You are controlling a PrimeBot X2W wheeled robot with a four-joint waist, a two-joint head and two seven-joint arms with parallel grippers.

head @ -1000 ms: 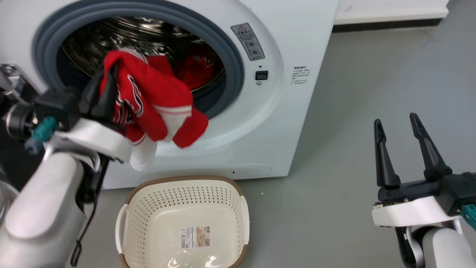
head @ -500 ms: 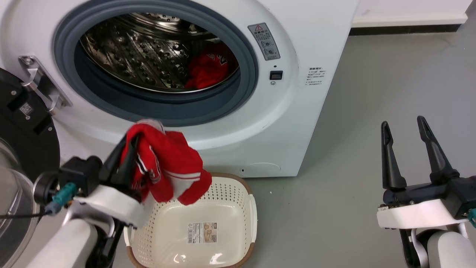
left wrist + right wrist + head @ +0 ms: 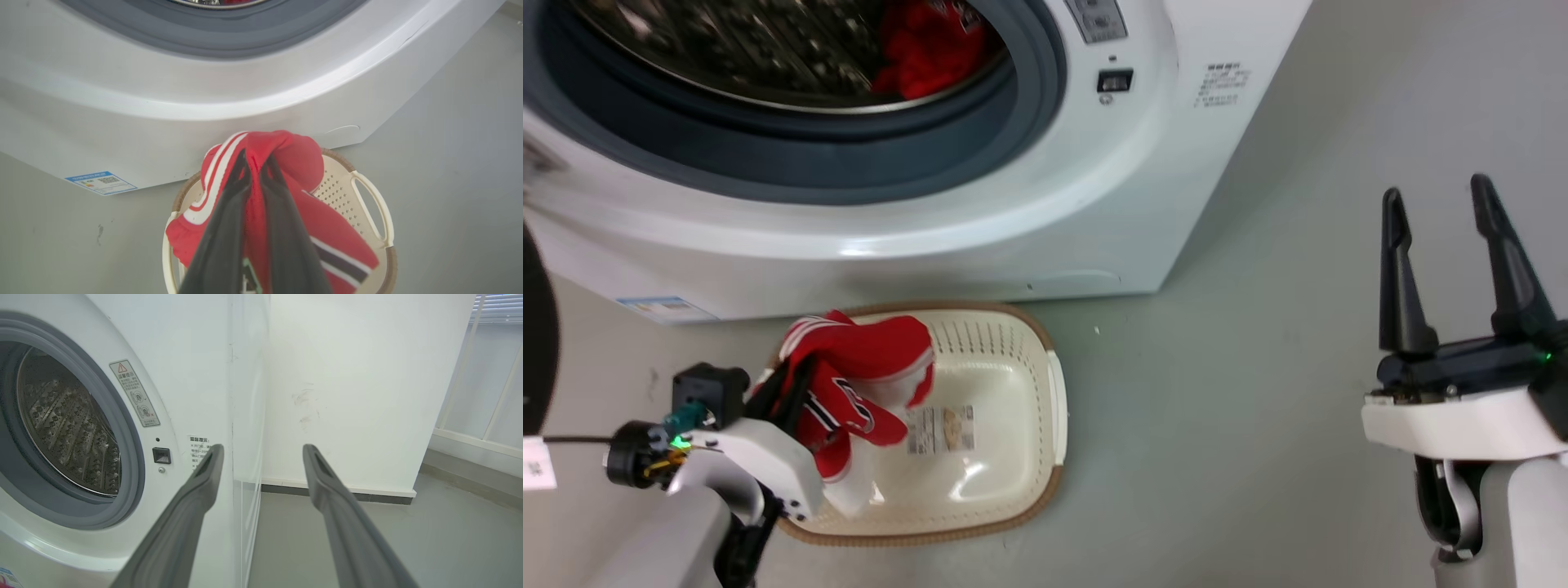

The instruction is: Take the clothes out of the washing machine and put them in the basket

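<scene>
1. Red garment [image 3: 874, 347] sits clamped between the left gripper's [image 3: 255, 158] closed fingers.
2. It hangs over the basket's [image 3: 1021, 359] left side, in front of the washing machine [image 3: 1013, 212].
3. Right gripper [image 3: 1436, 188] is spread wide and empty above the floor [image 3: 1241, 392].
4. Second red garment [image 3: 923, 41] lies in the drum [image 3: 727, 49].

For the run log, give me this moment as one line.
left end effector: shut on striped red garment, over basket | right end effector: open, empty | other red garment: inside washing machine
</scene>
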